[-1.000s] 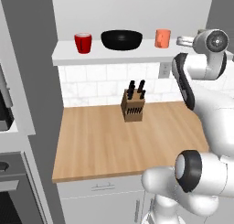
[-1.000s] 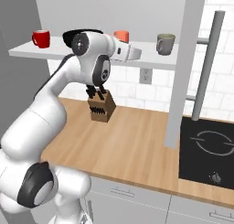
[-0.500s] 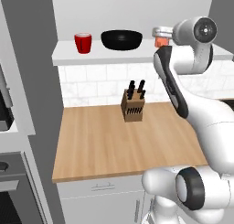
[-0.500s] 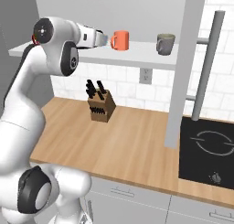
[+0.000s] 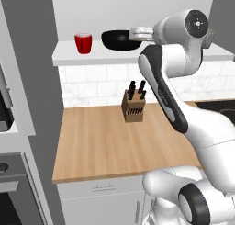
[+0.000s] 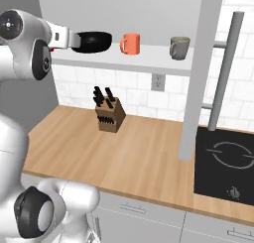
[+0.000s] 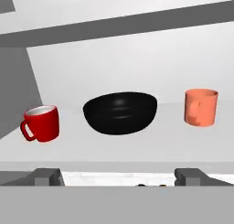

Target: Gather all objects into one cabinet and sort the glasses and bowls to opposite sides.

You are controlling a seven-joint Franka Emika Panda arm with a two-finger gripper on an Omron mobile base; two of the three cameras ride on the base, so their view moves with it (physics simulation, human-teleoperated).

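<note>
On the white shelf board (image 7: 137, 147) of the open cabinet stand a glossy red cup (image 7: 43, 123), a wide black bowl (image 7: 120, 112) and an orange cup (image 7: 201, 107), left to right in the hand view. My gripper (image 7: 119, 177) is open, level with the shelf's front edge and facing the bowl, with nothing between its fingers (image 7: 48, 176). From the right base view the gripper (image 6: 73, 39) is just left of the bowl (image 6: 92, 41); the orange cup (image 6: 130, 43) and grey-green mug (image 6: 179, 47) stand further right. The red cup (image 5: 83, 42) is left of the bowl (image 5: 120, 39).
A wooden knife block (image 6: 109, 115) stands on the wood counter (image 6: 139, 157) below the shelf. A grey door with a long bar handle (image 6: 225, 78) hangs to the right, above a black cooktop (image 6: 225, 162). Dark oven units (image 5: 9, 173) flank the counter's left.
The arm has swung left along the shelf, from beside the orange cup to in front of the black bowl. The cups, mug and bowl have not moved.
</note>
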